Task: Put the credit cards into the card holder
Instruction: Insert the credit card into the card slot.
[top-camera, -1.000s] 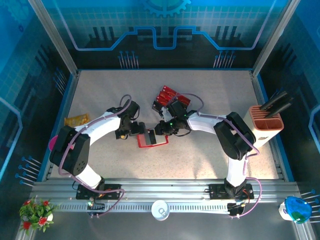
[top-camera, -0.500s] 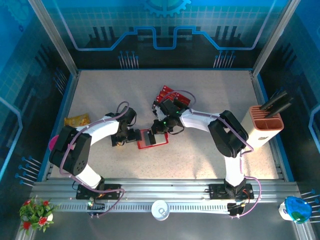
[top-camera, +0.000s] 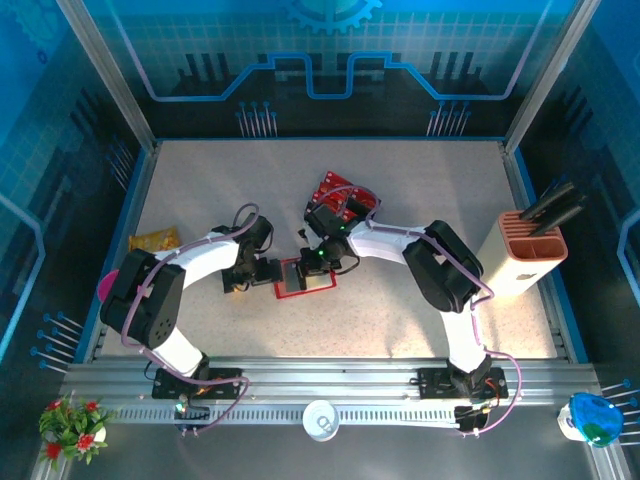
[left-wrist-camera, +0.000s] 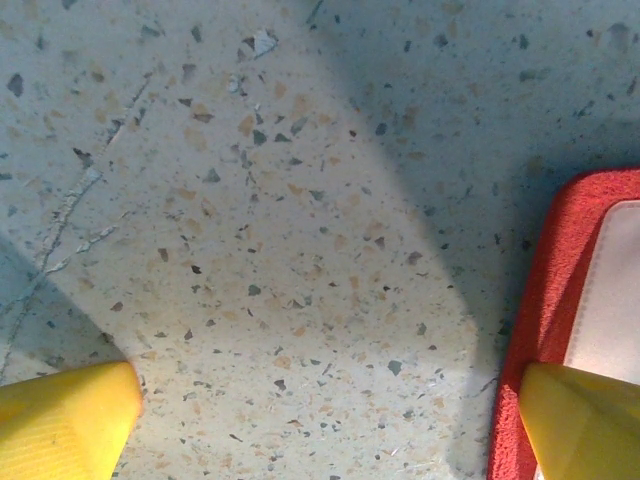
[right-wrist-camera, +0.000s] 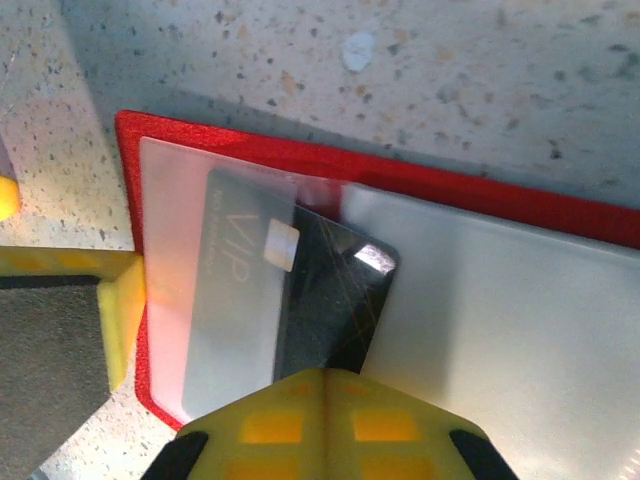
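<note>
The right gripper (right-wrist-camera: 320, 392), at the bottom middle, pinches 1 dark card (right-wrist-camera: 300, 290). The card is half under the clear pocket of the red card holder (right-wrist-camera: 450, 190). The left gripper (left-wrist-camera: 330, 425) is spread wide, with 1 finger at the holder's edge. More red cards (top-camera: 330, 186) lie just above the holder in the top view.

Table (top-camera: 430, 200) centre blocked: left gripper (top-camera: 270, 271), right gripper (top-camera: 312, 262) with card (right-wrist-camera: 310, 290) over holder (top-camera: 322, 284), cards (top-camera: 345, 192) behind. Packet (top-camera: 153, 240) left edge, box (top-camera: 532, 252) right edge. Far edge strip, both far corners, near-right corner open.
</note>
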